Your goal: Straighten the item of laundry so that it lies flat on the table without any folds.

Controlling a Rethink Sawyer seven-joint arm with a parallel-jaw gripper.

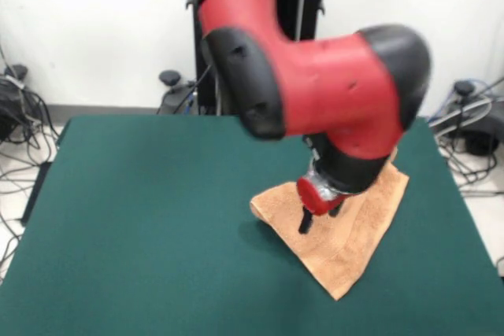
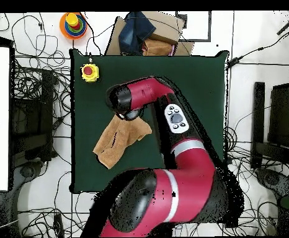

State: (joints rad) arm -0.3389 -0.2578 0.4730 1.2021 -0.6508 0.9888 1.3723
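So at this point the job was nowhere near finished. The towel point(image 1: 346, 230) sat on the green table point(image 1: 142, 218), off toward one side, not centred, and it was lying skewed to the table edges. From the front camera one corner pointed toward the camera and the edge nearest the middle of the table looked rolled or doubled over, with a bit of a hump. The overhead shot showed an irregular shape, not a clean rectangle, so there was pretty clearly at least one fold left in it.

The gripper point(image 1: 309, 219) was right down over the middle of the cloth, dark fingers point(image 1: 305, 222) pointing down at or just above the fabric. The fingers were spread, not pinching anything. The overhead view showed the gripper tip too, and the arm left most of the cloth in sight.

Still to do, by the look of it: open that doubled edge and flatten everything out.
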